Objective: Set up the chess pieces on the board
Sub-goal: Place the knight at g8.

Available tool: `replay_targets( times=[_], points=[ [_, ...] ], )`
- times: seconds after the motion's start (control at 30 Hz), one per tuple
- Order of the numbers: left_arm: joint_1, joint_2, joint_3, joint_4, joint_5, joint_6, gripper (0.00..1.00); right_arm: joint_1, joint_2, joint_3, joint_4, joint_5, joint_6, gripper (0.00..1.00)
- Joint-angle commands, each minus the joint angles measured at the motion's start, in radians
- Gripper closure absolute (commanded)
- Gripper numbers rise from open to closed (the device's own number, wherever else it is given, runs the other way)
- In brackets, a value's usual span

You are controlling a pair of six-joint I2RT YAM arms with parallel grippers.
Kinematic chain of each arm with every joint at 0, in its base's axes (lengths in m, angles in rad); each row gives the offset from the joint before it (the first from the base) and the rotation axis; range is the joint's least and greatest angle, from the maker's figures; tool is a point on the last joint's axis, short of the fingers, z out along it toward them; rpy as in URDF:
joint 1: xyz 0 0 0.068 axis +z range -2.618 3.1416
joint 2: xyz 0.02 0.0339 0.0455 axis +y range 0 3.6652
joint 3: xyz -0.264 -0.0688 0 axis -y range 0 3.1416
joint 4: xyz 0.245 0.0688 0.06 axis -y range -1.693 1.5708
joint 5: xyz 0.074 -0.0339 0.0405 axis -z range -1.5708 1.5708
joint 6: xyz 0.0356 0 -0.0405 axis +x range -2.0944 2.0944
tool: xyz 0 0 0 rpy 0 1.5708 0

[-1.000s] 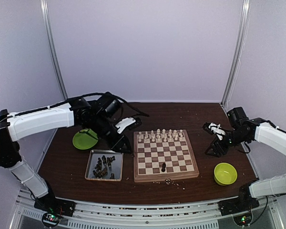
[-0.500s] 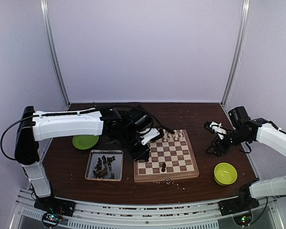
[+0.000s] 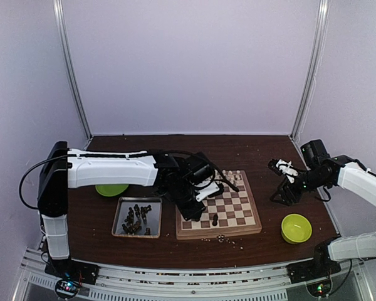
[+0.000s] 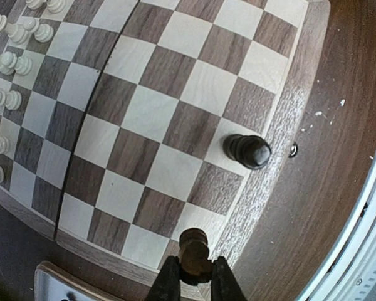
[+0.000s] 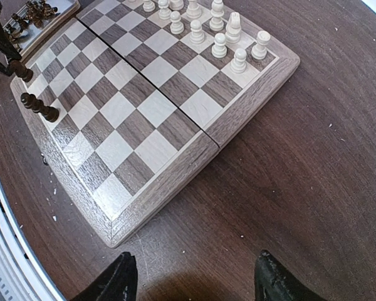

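- Left wrist view: a dark chessman (image 4: pixel 194 249) was clamped in the left gripper (image 4: pixel 191 279) over the near left corner of the board (image 4: pixel 287 119).
- A second dark chessman (image 4: pixel 247 152) was stood at the near edge.
- The right gripper (image 5: pixel 194 279) was held open.

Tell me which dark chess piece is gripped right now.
The dark piece pinched in the left gripper, at the board's edge. A second dark piece stands free on the board; the other dark pieces lie in the metal tray.

board (image 4: pixel 194 81): smooth wood, visible grain | table (image 5: pixel 288 157): dark matt wood, speckled | tray (image 3: pixel 138 199): dull metal | dark piece (image 4: pixel 193 241): glossy wood
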Motion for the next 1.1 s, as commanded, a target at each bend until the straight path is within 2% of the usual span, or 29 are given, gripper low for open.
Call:
replay_targets(
  times=[0.0,0.53,1.07],
  points=[
    [-0.005,0.022,0.024,-0.008,0.001,0.021,0.92,0.008,-0.014,0.021,-0.006,-0.004,-0.012,0.36],
    [-0.006,0.049,0.007,-0.022,0.02,0.024,0.92,0.013,-0.01,0.019,-0.007,0.002,-0.014,0.36],
    [-0.006,0.064,-0.005,-0.022,0.021,0.02,0.86,0.014,-0.002,0.02,-0.009,0.01,-0.016,0.35]
  ],
)
